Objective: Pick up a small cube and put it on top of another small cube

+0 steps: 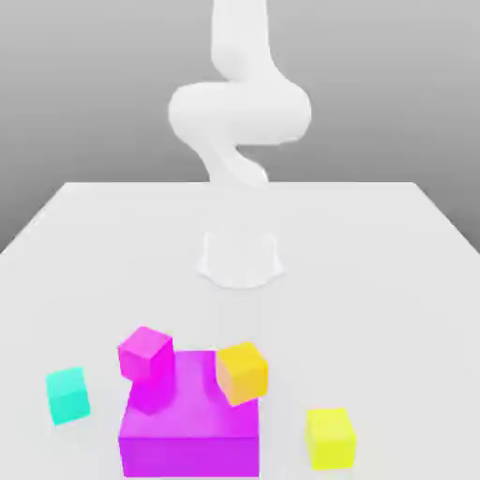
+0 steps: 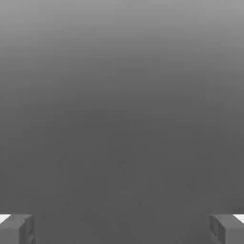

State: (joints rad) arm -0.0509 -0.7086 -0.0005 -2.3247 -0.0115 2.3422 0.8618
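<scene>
Five blocks sit near the table's [image 1: 412, 244] front edge, with the arm [image 1: 239, 112] raised behind them.

Spread wide apart with nothing between them, the gripper [image 2: 122, 228] fingers [image 2: 19, 228] hold nothing. The teal cube [image 1: 67, 394] rests alone toward the front-left corner. The amber cube [image 1: 243, 371] sits tilted on the big magenta block [image 1: 187, 427], beside a small magenta cube [image 1: 144, 353]; a lemon-yellow cube [image 1: 330, 437] lies toward the front-right.

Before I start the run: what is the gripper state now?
Gripper: open, holding nothing.
</scene>
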